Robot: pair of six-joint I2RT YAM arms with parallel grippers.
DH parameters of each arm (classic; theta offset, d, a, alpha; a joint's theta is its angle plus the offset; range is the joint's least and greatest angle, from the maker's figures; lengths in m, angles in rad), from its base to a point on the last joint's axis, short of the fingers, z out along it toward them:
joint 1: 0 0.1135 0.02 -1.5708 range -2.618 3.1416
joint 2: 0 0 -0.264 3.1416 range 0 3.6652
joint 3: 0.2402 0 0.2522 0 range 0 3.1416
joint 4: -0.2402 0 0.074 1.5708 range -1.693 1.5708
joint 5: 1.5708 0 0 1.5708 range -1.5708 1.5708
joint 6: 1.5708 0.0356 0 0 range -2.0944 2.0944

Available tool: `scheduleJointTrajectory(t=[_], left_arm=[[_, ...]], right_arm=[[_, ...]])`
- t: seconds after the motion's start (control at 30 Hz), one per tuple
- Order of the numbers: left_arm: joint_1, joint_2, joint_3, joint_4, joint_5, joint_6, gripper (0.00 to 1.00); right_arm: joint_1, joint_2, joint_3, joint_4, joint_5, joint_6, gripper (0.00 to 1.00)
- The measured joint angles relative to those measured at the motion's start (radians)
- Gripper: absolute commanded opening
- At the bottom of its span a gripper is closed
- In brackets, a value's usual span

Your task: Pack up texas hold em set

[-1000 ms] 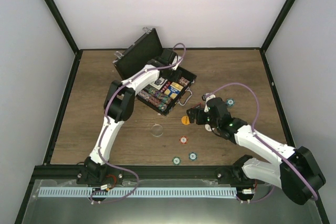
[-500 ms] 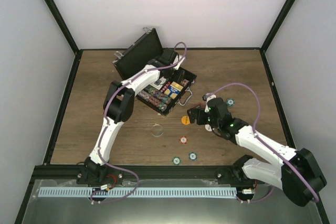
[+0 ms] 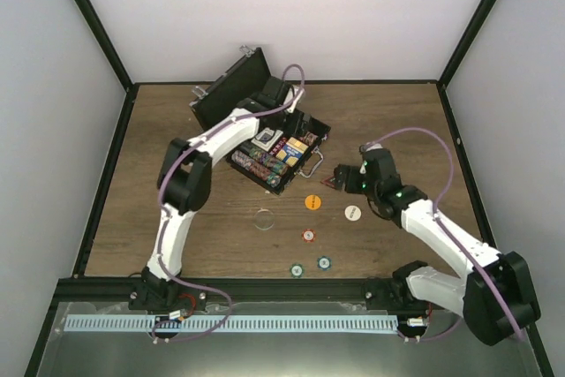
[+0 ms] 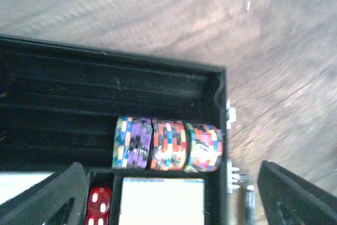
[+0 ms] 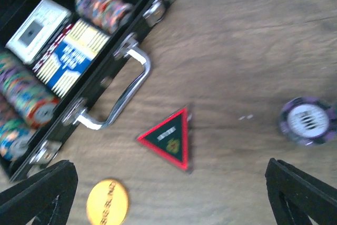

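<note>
Triangular marker [image 5: 169, 139] lies flat below my right gripper [image 5: 168, 166], which is wide open and empty; I reckon a shallow pinch could skid it away.

The black briefcase [image 3: 231, 93] lies open, poker chips [image 4: 167, 145] and card decks [image 5: 71, 58] inside; orange button [image 3: 311, 202], white button [image 3: 352, 213] and triangular marker [image 5: 169, 138] lie outside.

- The case [image 3: 305, 130] sits mid-rear on the tabletop [image 3: 154, 217], with its lid [image 3: 231, 93] raised at the back left.
- Inside the case, chip rows [image 3: 256, 163] lie along the near side and decks [image 3: 296, 147] lie behind them.
- The handle [image 5: 126, 90] is on the case's near-right side, and the marker [image 5: 168, 139] lies just before it, apart.
- A chip [image 5: 307, 120] lies right of the marker.
- One button [image 3: 311, 202] lies before the case, with a second button [image 3: 352, 213] to its right.
- A disc [image 3: 263, 218] lies left of the buttons.
- Three loose chips [image 3: 308, 236] lie nearer the arms.
</note>
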Motion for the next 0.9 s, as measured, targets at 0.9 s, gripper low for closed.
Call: scheduleJointTrajectory(t=[0.9], left_arm=[[0.385,-1.046,-0.826,-0.004,-0.164,-0.079,1.0]], right_arm=[[-0.378,0.393,0.254,-0.18,-0.049,0.039,0.82]])
